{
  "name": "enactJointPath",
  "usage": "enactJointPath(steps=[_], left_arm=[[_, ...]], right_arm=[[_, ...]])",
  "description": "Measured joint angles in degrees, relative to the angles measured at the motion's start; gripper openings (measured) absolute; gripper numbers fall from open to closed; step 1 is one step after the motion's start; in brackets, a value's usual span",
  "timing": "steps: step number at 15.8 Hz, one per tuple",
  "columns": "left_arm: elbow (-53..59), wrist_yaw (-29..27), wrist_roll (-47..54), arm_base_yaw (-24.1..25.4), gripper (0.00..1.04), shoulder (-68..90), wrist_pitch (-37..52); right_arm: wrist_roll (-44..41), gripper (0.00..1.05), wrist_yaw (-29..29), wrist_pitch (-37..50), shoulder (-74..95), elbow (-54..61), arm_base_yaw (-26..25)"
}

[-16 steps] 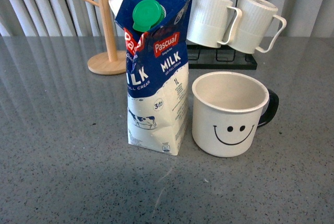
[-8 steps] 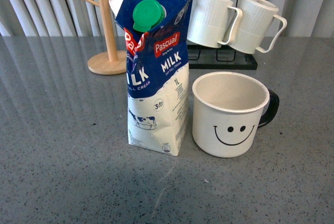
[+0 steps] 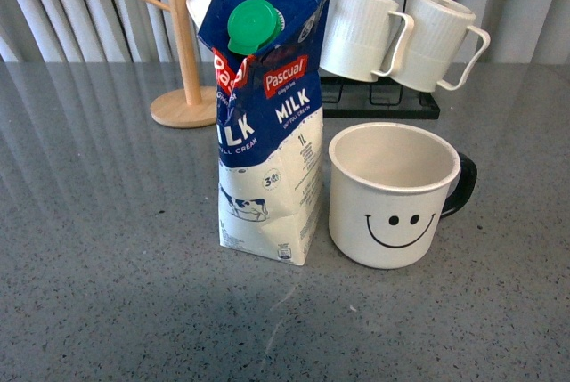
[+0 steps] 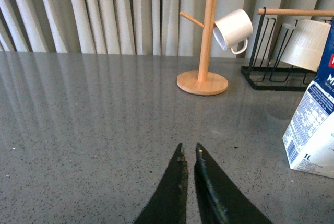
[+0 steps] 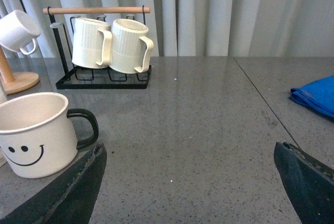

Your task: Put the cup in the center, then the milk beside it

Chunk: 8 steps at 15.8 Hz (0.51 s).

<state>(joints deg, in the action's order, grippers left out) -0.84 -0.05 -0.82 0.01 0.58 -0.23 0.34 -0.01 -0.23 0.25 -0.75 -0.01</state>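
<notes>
The cup [image 3: 392, 195], a wide white mug with a black smiley face and black handle, stands upright mid-table in the front view. The milk [image 3: 267, 115], a blue and white Pascual carton with a green cap, stands upright close beside the cup, a narrow gap between them. Neither arm shows in the front view. My left gripper [image 4: 188, 151] is shut and empty, low over bare table, with the milk [image 4: 313, 125] off to one side. My right gripper [image 5: 189, 151] is open wide with nothing between its fingers; the cup [image 5: 36, 132] sits just by one finger [image 5: 78, 182].
A wooden mug tree [image 3: 183, 61] stands behind the carton, with a small white cup [image 4: 233, 30] hanging on it. A black rack [image 3: 378, 101] with a wooden bar holds two ribbed cream mugs [image 3: 401, 39]. A blue cloth [image 5: 315, 94] lies at the table's right.
</notes>
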Motion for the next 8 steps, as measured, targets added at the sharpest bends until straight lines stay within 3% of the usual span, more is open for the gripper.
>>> enactJointPath(steps=[8], left_arm=[[0.0, 0.0, 0.0, 0.0, 0.99, 0.0, 0.0]], right_arm=[[0.0, 0.98, 0.0, 0.0, 0.0, 0.0, 0.0]])
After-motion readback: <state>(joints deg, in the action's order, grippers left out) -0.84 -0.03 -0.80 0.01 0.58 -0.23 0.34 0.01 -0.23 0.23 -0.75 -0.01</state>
